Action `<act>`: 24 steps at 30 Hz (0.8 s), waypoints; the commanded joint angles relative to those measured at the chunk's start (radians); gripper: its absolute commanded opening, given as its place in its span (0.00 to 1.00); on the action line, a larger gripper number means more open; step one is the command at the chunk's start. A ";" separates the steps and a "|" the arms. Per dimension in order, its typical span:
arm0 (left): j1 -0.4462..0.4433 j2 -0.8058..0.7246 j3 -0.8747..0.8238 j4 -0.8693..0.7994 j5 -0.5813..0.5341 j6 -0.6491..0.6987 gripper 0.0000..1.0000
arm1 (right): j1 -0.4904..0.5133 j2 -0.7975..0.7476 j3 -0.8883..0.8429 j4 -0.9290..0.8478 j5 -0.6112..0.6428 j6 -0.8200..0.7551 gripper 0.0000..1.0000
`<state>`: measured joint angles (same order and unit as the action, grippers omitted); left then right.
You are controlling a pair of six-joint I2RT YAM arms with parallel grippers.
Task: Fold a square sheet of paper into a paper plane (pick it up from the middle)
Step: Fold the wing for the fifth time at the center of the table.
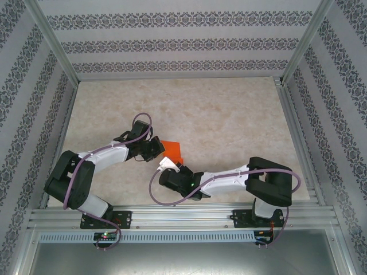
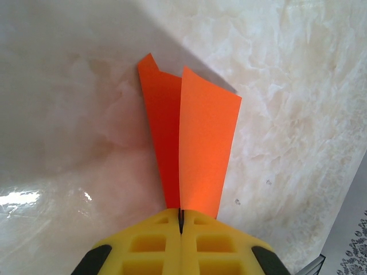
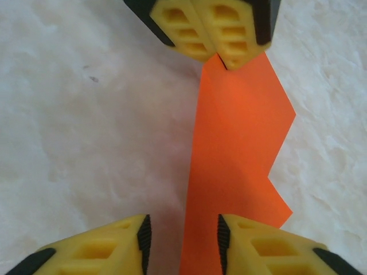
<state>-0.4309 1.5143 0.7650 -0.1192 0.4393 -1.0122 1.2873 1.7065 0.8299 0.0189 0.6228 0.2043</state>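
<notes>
The orange-red sheet of paper [image 1: 172, 150] is folded lengthwise into a narrow shape with a centre crease and notched corners. In the left wrist view the paper [image 2: 192, 137] fans out from my left gripper [image 2: 181, 215], which is shut on its narrow end and holds it over the table. My right gripper [image 3: 183, 235] is open at the other end. The paper [image 3: 241, 149] runs up between its jaws, nearer the right pad, and neither pad presses it. The left gripper [image 3: 225, 60] pinches the paper's far tip at the top of the right wrist view. From above, the left gripper [image 1: 155, 148] and the right gripper [image 1: 168, 164] meet at the paper.
The marble-patterned tabletop [image 1: 229, 114] lies beneath, with aluminium frame rails [image 1: 298, 137] along its sides and patterned walls behind. Both arms reach in from the near edge toward the table's middle.
</notes>
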 commanded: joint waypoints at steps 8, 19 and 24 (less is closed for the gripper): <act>-0.009 -0.005 -0.006 -0.026 0.003 -0.008 0.03 | 0.005 0.057 0.017 0.055 0.085 -0.037 0.21; -0.009 -0.003 -0.003 -0.033 0.011 -0.003 0.03 | -0.008 0.083 0.021 0.033 0.086 -0.021 0.20; -0.008 -0.003 -0.005 -0.036 0.011 -0.004 0.03 | -0.011 0.078 0.015 0.047 0.078 -0.023 0.14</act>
<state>-0.4309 1.5146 0.7650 -0.1196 0.4408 -1.0122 1.2846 1.7767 0.8360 0.0608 0.6769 0.1772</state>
